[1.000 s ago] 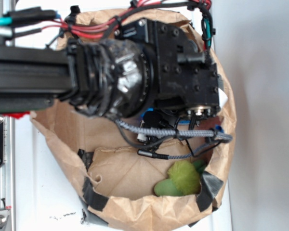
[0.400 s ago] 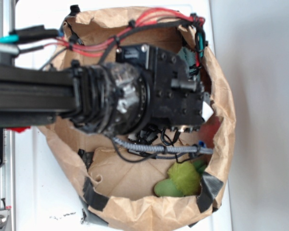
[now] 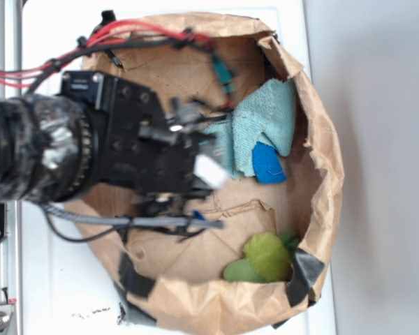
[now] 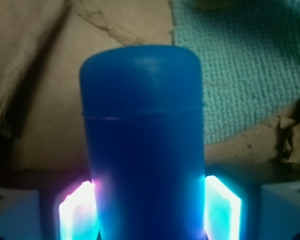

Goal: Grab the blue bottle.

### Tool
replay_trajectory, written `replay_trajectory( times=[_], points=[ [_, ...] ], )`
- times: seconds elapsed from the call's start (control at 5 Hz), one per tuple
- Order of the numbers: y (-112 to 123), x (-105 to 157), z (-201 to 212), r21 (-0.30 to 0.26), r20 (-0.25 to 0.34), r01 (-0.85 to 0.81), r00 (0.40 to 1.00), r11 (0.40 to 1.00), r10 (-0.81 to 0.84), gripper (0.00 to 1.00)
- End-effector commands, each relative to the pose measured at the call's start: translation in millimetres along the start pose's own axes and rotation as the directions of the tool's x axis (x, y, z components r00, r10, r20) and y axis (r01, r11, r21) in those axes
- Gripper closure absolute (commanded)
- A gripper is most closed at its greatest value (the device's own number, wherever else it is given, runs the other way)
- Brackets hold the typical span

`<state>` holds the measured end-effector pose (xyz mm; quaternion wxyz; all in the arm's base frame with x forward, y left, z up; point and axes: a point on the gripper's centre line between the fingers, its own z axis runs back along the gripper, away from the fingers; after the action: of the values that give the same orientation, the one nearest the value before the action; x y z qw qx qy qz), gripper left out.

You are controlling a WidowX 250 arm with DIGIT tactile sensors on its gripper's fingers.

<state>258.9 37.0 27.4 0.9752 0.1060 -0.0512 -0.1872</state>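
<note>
A: Arm pose?

B: Arm comes in from the left edge of the exterior view, lying about level over the left half of the paper bag [image 3: 321,209]. Gripper [image 4: 150,210] points right, toward the bag's middle.

A: Fingers?

B: Closed on the blue bottle [image 4: 142,145]. In the wrist view the bottle stands between the two lit fingers [image 4: 77,212], one touching each side of its body, rounded end pointing away from the camera.

A: See the bottle from outside?

B: Not clearly. The gripper body covers it; only a small blue sliver near the cable, probably it.

A: What's around?

B: Teal cloth [image 3: 262,125] in the bag's upper right, a small blue piece [image 3: 269,164] touching its lower edge. Green toy [image 3: 262,258] by the bag's lower rim. Bag sits on a white worktop [image 3: 56,293]. Red wires [image 3: 126,31] run along the arm's top.
</note>
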Motion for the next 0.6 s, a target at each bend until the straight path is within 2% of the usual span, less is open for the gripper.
replay_trajectory(
  times=[0.0,0.2,0.4],
  points=[
    [3.6,-40.1,36.6,-0.057,0.075,-0.023,0.997,0.998,0.027,1.0],
    [2.9,-55.1,47.7,-0.085,0.083,-0.033,0.996,0.996,0.04,1.0],
    [1.3,-70.2,71.7,-0.153,0.093,-0.035,0.994,0.988,0.05,1.0]
  ],
)
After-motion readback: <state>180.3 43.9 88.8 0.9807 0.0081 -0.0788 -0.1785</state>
